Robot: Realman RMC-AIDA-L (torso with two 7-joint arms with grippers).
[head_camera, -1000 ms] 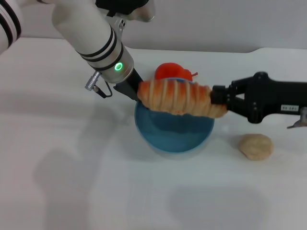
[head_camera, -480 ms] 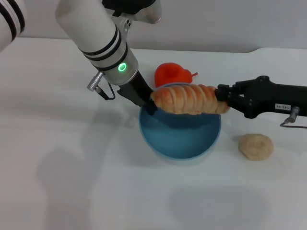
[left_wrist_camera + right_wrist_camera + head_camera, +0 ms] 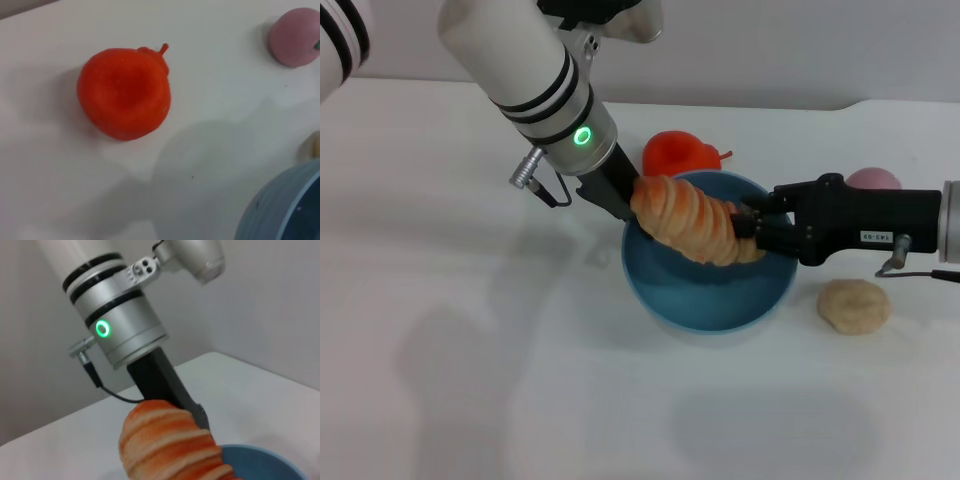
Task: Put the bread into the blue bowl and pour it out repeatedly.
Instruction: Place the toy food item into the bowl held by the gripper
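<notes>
Orange-striped oval bread, clamped by the right gripper, tilts over the light-blue plastic bowl gripped at its rim by the left gripper; released crooked, it could bridge the rim and tumble onto the white counter.

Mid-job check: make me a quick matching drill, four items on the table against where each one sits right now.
Things:
1. bread
2. blue bowl
3. red-orange fruit
4. beige lump

Places:
A. on the table behind the bowl, untouched
B. tilted across the bowl's opening, one end held by the right claw
C. on the table on the robot's right, beside the bowl
D. on the table, with the left claw at its rim

Pairs: 1-B, 2-D, 3-A, 4-C
</notes>
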